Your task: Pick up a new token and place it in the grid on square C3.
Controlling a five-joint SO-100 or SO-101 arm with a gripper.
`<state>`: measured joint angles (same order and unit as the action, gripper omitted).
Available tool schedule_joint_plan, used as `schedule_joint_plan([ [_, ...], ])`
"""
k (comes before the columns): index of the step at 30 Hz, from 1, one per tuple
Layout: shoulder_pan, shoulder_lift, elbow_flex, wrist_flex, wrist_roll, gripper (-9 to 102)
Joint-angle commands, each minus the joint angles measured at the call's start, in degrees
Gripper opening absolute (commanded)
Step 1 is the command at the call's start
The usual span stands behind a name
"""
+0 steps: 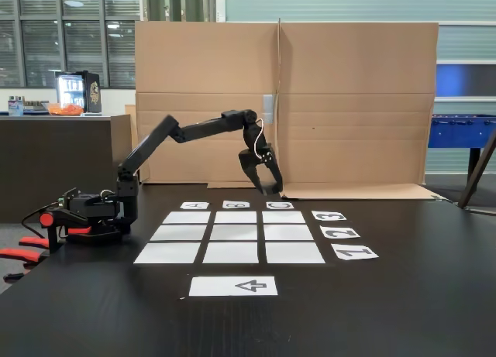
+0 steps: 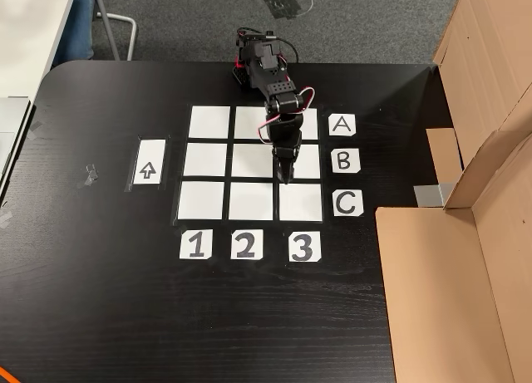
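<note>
tool: your black two-finger tool (image 1: 266, 188) hangs over the far side of the grid, fingers a little apart; can't tell if it holds anything
grid: nine white paper rectangles (image 2: 253, 162) on the black worktop (image 2: 100, 300)
square C3: plain white corner rectangle (image 2: 300, 202), bare, just beyond the tool tip in a fixed view
token: you can't make it out

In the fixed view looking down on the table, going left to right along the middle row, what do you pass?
Arrow sheet → left square of the grid's middle row → centre square → gripper over the right square → B card → cardboard.
</note>
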<state>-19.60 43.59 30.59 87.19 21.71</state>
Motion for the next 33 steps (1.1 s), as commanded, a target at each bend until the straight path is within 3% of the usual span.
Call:
schedule_joint_plan([
  [1,-0.9,-2.4,-6.2,-0.6,0.4,0],
  [33,-3.4,-13.0,-15.6,-7.9,0.4,0],
])
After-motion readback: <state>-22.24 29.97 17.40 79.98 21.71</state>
